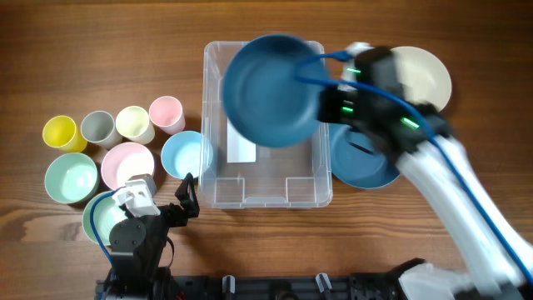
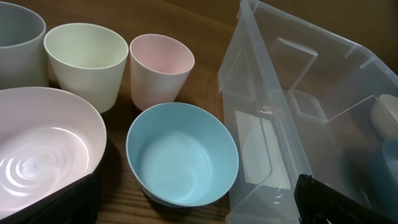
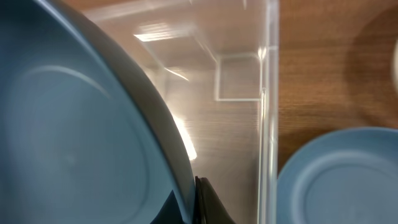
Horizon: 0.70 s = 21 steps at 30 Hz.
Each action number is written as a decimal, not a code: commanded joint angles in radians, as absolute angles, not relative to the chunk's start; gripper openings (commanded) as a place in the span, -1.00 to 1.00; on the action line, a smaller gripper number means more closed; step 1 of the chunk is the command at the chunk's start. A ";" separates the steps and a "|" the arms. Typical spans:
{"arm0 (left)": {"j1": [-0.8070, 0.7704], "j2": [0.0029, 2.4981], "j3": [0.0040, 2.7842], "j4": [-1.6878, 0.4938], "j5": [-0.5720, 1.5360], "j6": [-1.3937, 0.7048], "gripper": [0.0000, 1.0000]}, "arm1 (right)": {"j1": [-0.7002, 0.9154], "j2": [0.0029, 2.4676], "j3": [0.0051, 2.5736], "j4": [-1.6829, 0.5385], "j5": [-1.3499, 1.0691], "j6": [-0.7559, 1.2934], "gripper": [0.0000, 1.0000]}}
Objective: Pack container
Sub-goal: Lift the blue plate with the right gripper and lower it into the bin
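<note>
The clear plastic container (image 1: 218, 179) stands mid-table with a white label on its base (image 1: 241, 152). My right gripper (image 1: 326, 98) is shut on the rim of a dark blue plate (image 1: 271, 90) and holds it tilted above the container's far half. In the right wrist view the plate (image 3: 68, 137) fills the left, with a finger (image 3: 202, 202) pinching its rim and the container's wall (image 3: 267, 112) beyond it. My left gripper (image 1: 187, 198) is open and empty at the container's near left corner, facing a light blue bowl (image 2: 181, 153).
A second blue plate (image 1: 362, 162) and a cream plate (image 1: 425, 77) lie right of the container. On the left are a pink bowl (image 1: 127, 162), green bowls (image 1: 70, 178), and yellow (image 1: 63, 133), grey (image 1: 98, 127), cream (image 1: 134, 123) and pink (image 1: 166, 113) cups.
</note>
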State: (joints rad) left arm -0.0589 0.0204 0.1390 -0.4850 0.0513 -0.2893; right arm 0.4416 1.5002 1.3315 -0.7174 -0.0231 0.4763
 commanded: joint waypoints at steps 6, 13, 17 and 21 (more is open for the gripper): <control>-0.064 0.016 0.137 -0.482 0.063 -0.269 1.00 | 0.456 1.849 1.498 -0.629 0.031 0.341 -0.91; -0.064 0.016 0.137 -0.482 0.063 -0.269 1.00 | 0.458 1.880 1.498 -0.588 0.025 0.344 -0.75; -0.064 0.016 0.137 -0.482 0.063 -0.269 1.00 | 0.458 1.879 1.498 -0.580 0.025 0.340 -0.14; -0.064 0.016 0.137 -0.482 0.063 -0.269 1.00 | 0.448 1.855 1.500 -0.585 0.049 0.340 -0.04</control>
State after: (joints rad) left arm -0.0589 0.0204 0.1390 -0.4854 0.0513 -0.2893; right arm 0.4530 1.8755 1.4689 -0.5808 0.0341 0.3454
